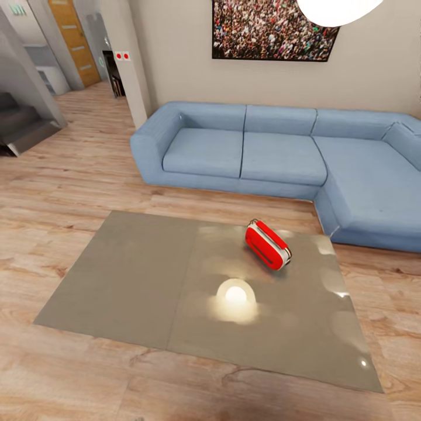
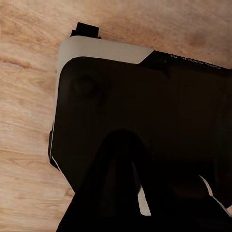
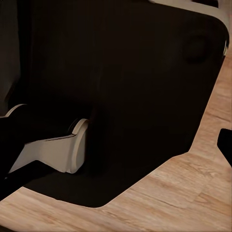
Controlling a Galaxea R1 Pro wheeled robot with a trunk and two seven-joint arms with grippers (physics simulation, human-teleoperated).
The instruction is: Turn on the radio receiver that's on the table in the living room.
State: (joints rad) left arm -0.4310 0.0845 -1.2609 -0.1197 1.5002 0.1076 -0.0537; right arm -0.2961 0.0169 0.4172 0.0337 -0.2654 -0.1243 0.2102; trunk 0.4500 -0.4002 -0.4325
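Radio receiver (image 1: 268,244) on table (image 1: 134,280), right panel, far half, about 1 o'clock from robot; long axis running 10-to-4. Right arm judged nearer. Jaws' opening: cannot tell; wrist views face robot base (image 2: 145,116), floor (image 3: 193,193).

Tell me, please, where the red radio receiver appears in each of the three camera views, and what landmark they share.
Head view: the radio receiver lies right of centre, on the far right part of the grey table, in front of the blue sofa.
Left wrist view: not in this picture.
Right wrist view: not in this picture.
Shared landmark: the light wood plank floor, seen in all three views.
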